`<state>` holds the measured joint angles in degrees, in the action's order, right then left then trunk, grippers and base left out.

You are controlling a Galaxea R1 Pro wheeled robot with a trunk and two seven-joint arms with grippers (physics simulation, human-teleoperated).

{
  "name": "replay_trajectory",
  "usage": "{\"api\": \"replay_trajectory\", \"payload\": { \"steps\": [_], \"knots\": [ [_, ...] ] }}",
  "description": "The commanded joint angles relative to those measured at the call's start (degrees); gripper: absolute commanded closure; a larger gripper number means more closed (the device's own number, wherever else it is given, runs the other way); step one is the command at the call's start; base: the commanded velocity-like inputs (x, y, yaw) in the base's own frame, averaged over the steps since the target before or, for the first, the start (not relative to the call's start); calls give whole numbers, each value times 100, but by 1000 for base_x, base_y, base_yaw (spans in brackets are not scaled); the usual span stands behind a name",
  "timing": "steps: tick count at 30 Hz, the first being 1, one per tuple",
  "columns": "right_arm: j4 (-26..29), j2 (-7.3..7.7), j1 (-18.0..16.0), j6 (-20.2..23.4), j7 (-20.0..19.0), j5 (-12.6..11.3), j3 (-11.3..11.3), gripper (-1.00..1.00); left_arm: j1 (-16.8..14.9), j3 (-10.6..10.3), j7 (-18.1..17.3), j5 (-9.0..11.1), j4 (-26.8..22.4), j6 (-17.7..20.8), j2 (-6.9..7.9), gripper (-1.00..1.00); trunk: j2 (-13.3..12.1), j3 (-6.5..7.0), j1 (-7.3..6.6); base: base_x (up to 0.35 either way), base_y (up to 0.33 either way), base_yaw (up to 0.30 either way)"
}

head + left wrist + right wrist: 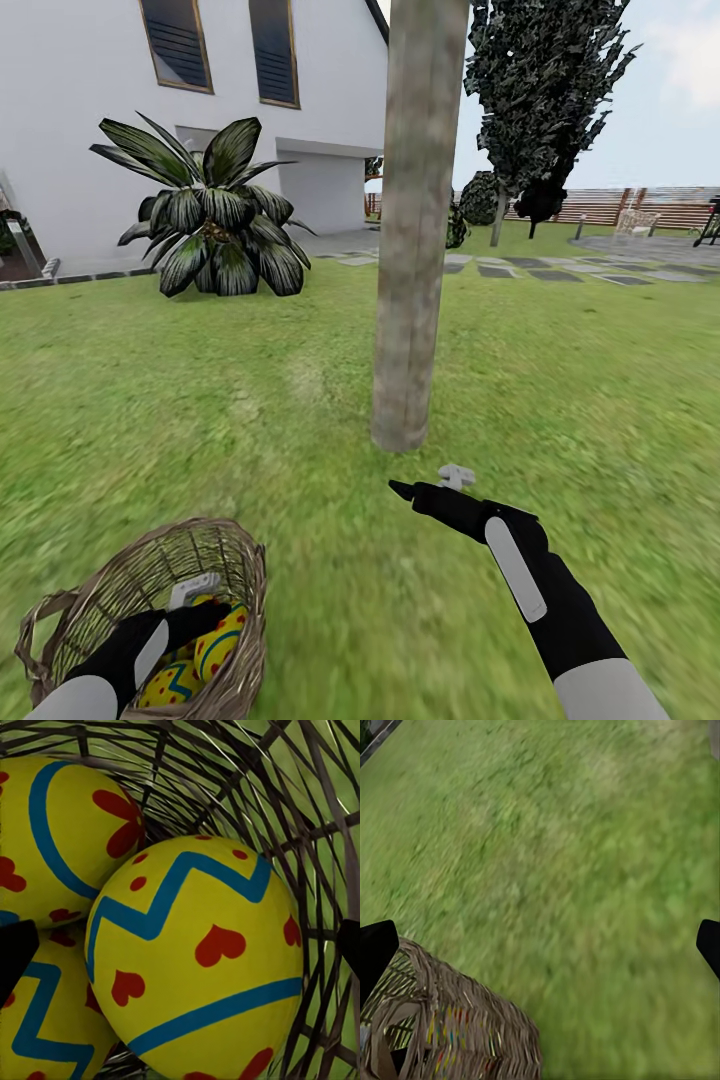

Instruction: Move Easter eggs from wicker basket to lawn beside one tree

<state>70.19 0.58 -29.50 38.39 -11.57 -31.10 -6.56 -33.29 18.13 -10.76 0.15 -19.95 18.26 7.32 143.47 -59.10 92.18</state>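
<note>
My left gripper [180, 945] is spread inside the wicker basket [215, 555], lower left of the head view, fingers flanking the nearest Easter egg [199, 960]. Looks smooth, rigid, slippery; I'd pinch its widest middle. Right gripper [400, 489]: empty, over the grass.

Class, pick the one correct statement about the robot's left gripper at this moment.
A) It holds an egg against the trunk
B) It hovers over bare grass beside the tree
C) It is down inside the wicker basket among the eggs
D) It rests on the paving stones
C: the left gripper sits inside the wicker basket, with the Easter eggs close before its fingers.
</note>
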Motion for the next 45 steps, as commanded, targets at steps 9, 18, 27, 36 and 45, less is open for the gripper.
{"api": "replay_trajectory", "payload": {
  "steps": [9, 18, 27, 36, 45],
  "knots": [
    [4, 3, -3, 19, -12, 4, -3, -100, -2, 38, -14, -17, -9, 276, -3, -100, 2, -5, -1, 0, 0, 0],
    [4, 3, -3, 19, -8, 7, -3, -100, -10, 39, -6, -15, -9, 543, 45, -100, 2, -5, -1, 82, 0, 0],
    [4, 3, -3, 19, -11, 7, -3, -100, -11, 41, -6, -21, -9, 583, 59, -100, 2, -5, -1, 73, 0, 0],
    [4, 3, -3, 19, -10, 6, -4, -100, -11, 41, -14, -30, -2, 604, 59, -100, 2, -5, -1, 18, 0, 0],
    [4, 3, -3, 19, -10, 6, -3, -100, -16, 41, -13, -13, 84, 767, 67, -100, 2, -5, -1, 1, 0, 0]
  ]
}}
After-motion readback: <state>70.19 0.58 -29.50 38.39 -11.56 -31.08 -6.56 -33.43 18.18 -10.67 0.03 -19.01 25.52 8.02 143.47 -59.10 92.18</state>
